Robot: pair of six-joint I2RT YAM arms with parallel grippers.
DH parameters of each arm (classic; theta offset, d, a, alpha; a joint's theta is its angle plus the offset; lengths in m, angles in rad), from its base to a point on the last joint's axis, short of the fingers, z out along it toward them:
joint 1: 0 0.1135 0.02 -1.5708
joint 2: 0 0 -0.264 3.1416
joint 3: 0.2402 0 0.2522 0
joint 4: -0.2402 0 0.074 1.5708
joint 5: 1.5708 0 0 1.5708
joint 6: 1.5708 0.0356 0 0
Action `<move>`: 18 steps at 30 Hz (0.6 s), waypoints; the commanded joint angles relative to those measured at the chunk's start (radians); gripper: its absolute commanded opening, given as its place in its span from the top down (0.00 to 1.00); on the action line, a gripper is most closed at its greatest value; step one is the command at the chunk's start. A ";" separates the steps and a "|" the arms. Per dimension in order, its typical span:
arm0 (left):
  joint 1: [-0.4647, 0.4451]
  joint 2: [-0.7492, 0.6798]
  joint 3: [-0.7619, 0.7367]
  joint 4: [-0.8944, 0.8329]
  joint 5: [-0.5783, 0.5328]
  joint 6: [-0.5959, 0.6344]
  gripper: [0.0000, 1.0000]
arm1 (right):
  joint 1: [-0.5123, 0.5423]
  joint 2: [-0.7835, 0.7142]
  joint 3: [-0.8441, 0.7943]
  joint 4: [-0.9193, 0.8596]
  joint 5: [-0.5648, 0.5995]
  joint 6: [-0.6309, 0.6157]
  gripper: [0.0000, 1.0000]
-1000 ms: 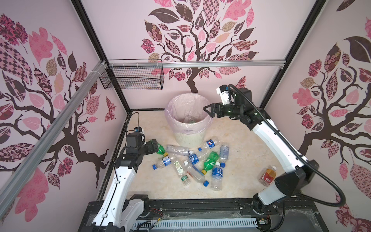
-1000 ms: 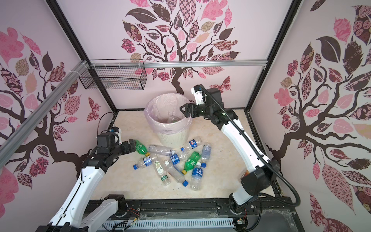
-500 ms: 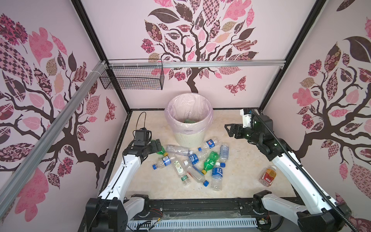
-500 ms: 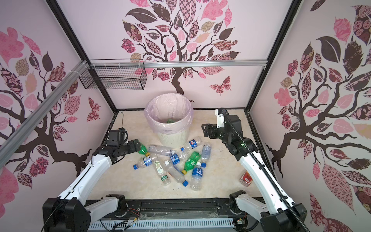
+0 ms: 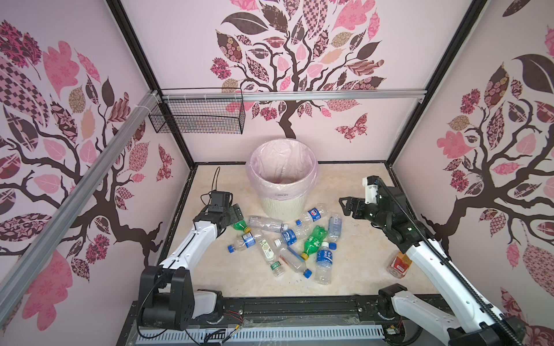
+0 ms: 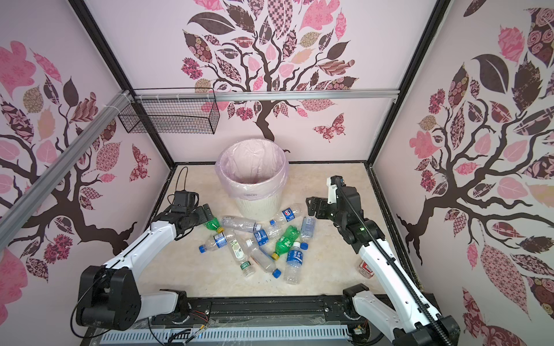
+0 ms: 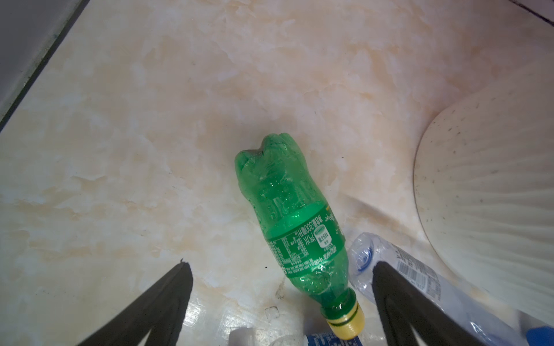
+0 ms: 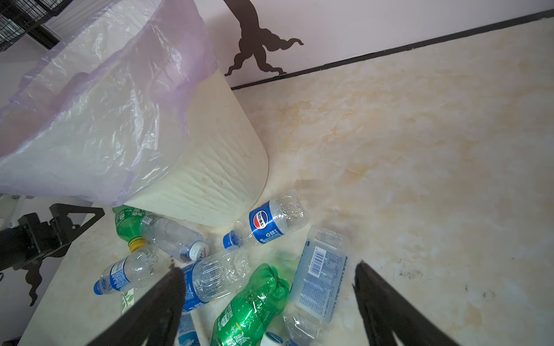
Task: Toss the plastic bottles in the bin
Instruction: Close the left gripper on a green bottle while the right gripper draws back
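Near left claw [image 7: 280, 264], seemingly, green bottle [image 7: 287, 209]

A black wire basket [image 5: 196, 119] hangs in the back-left corner beneath an aluminium rail [image 5: 329, 95] — pink walls carry tree decals [image 5: 286, 119] and a butterfly [image 5: 352, 131]; the floor [image 5: 338, 179] is beige marble.

A cream ribbed bin [image 6: 259, 206] with a pink liner stands near the back edge of the marbled worktop [image 6: 329, 167]. Small plastic bottles [image 6: 263, 239] lie jumbled in front of it. A red-labelled bottle [image 6: 365, 268] lies apart near the right edge. The left gripper [image 6: 207, 216] is just beside a green bottle [image 6: 213, 223] at the pile's left. The right gripper [image 6: 309, 206], jaws apart and empty, is near the pile's right.
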 commanded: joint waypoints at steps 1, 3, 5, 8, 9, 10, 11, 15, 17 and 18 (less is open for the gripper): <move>-0.003 0.054 0.029 0.044 -0.007 -0.042 0.02 | 0.001 -0.006 -0.014 0.048 -0.048 0.044 0.10; -0.003 0.090 0.030 0.058 0.005 -0.052 0.02 | 0.001 -0.004 -0.019 0.056 -0.056 0.054 0.10; -0.003 0.123 0.024 0.083 0.012 -0.059 0.02 | 0.001 -0.005 -0.023 0.061 -0.061 0.055 0.10; -0.002 0.162 0.007 0.141 0.006 -0.062 0.02 | 0.001 -0.008 -0.027 0.057 -0.063 0.048 0.10; 0.000 0.175 0.003 0.152 0.008 -0.067 0.03 | 0.001 -0.008 -0.030 0.057 -0.064 0.047 0.10; 0.000 0.190 0.005 0.160 0.015 -0.069 0.03 | 0.000 -0.007 -0.034 0.058 -0.069 0.045 0.10; 0.000 0.205 0.009 0.163 0.021 -0.068 0.04 | 0.001 -0.006 -0.037 0.058 -0.074 0.047 0.10; 0.002 0.254 0.017 0.173 0.018 -0.087 0.09 | 0.001 -0.006 -0.050 0.066 -0.089 0.066 0.10; 0.005 0.268 0.013 0.184 0.022 -0.094 0.13 | 0.001 -0.007 -0.058 0.076 -0.096 0.074 0.11; 0.006 0.274 0.013 0.185 0.022 -0.096 0.15 | 0.000 -0.007 -0.059 0.078 -0.099 0.077 0.11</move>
